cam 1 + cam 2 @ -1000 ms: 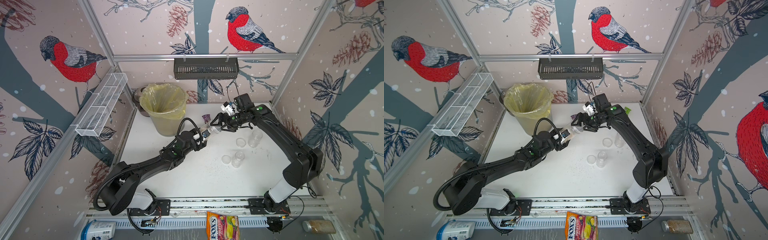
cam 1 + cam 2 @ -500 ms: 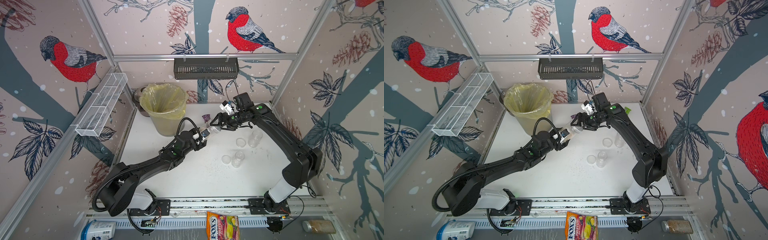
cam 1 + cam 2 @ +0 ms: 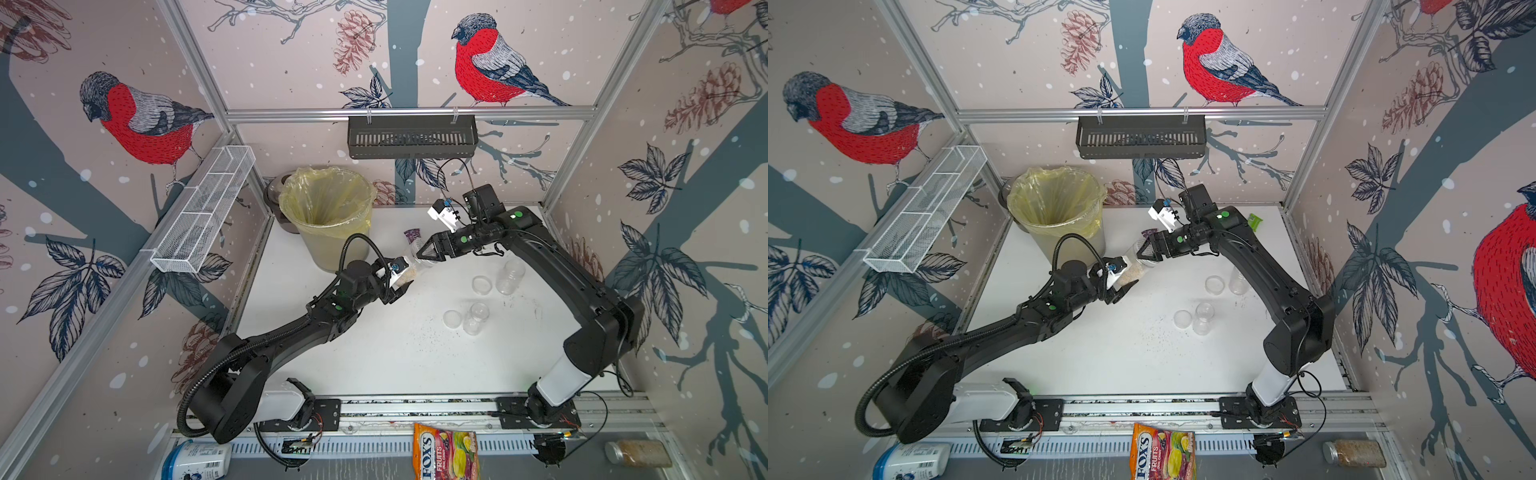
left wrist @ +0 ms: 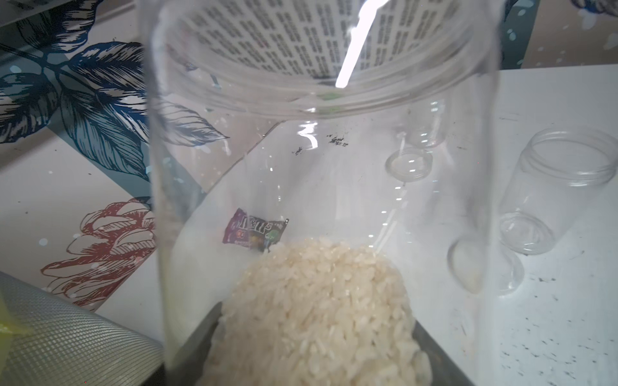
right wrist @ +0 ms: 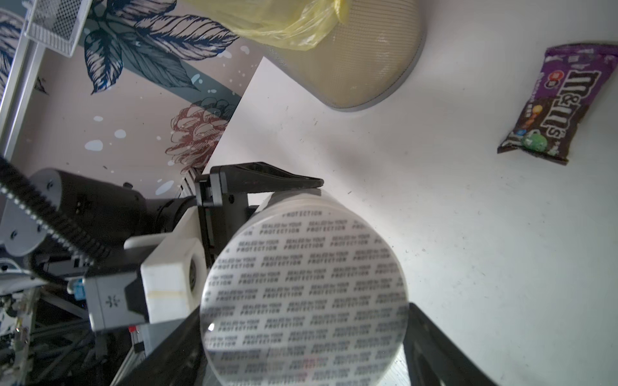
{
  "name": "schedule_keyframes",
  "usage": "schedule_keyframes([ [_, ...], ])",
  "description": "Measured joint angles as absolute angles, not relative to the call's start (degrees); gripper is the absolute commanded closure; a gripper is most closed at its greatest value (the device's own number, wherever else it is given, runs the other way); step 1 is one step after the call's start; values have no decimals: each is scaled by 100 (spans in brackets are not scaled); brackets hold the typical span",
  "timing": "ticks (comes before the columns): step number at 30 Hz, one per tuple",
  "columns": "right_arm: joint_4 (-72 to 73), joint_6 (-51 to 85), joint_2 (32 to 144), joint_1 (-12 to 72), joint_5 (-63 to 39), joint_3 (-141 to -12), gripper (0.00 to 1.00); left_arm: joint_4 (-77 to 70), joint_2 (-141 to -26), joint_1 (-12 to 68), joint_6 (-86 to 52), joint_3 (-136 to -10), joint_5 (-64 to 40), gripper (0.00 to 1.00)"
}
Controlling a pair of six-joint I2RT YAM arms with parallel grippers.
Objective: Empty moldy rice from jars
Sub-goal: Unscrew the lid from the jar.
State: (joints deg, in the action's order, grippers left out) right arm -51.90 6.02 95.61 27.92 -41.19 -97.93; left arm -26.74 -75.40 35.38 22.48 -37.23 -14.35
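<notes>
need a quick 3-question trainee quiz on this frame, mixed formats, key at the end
1. Multiple choice: what does the left gripper hold? A) a slim jar B) the wide jar with rice in it C) a sweets packet
2. True or false: the lid is already off the wide jar.
3. How many open, empty slim jars are on the table?

Key
1. B.
2. False: the lid is on the jar's mouth, with the right gripper closed around it.
3. Two; the second slim jar sits nearer the arms' bases.
</notes>
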Motion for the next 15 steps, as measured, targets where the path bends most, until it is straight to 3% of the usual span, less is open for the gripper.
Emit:
schedule_keyframes([
  [13,-5870,-1640,9725,2757,-4412,-10130,43,-2521,-7535,3494,2143,-3815,-1962,77],
  [15,-6010,-1841,9902,2755,-4403,-10366,37,-2458,-7581,3472,2145,-3883,-1970,78],
])
